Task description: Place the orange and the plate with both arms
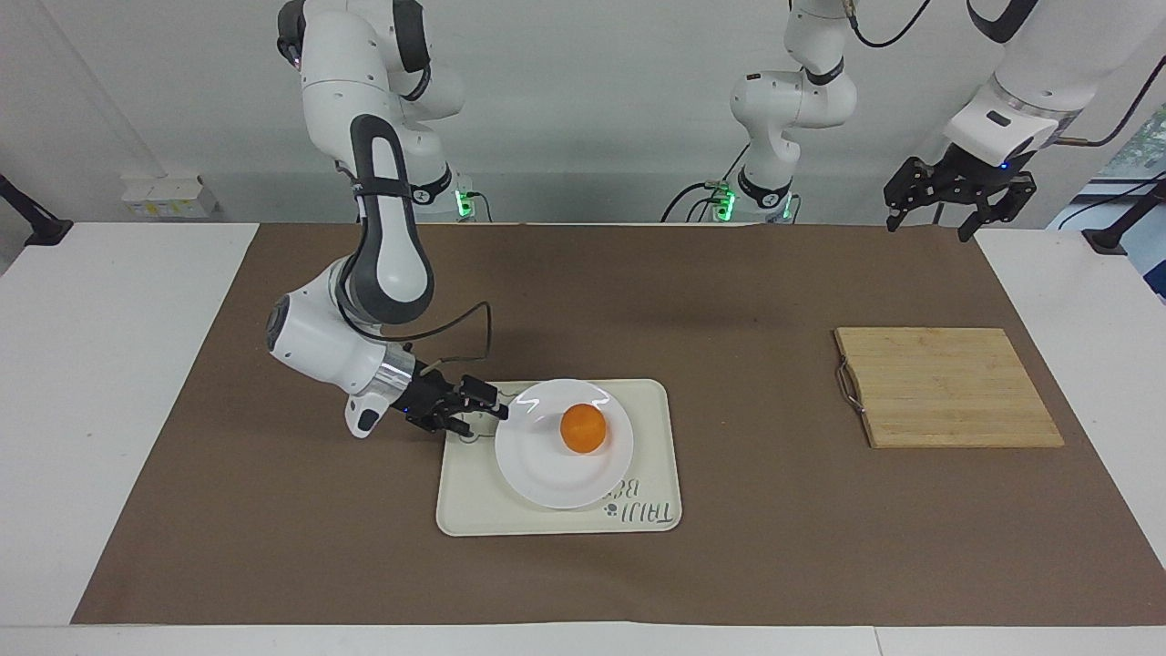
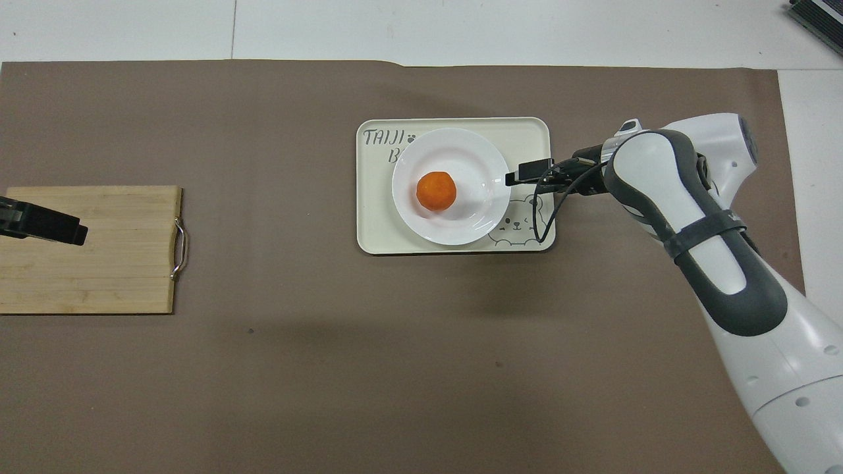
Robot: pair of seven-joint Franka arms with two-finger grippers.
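The orange [image 1: 583, 428] sits near the middle of the white plate [image 1: 545, 476], which rests flat on the cream bear-print tray [image 1: 465, 501]. In the overhead view the orange [image 2: 436, 191] lies on the plate [image 2: 454, 148] within the tray [image 2: 375, 220]. My right gripper [image 1: 496, 407] is low beside the plate's rim on the side toward the right arm's end of the table, open and holding nothing; it also shows in the overhead view [image 2: 520, 176]. My left gripper [image 1: 938, 208] waits raised and open over the left arm's end of the table, its tip in the overhead view [image 2: 49, 225].
A wooden cutting board [image 1: 947, 387] with a metal handle lies toward the left arm's end of the table; it also shows in the overhead view [image 2: 112, 263]. A brown mat [image 1: 729, 292] covers the table.
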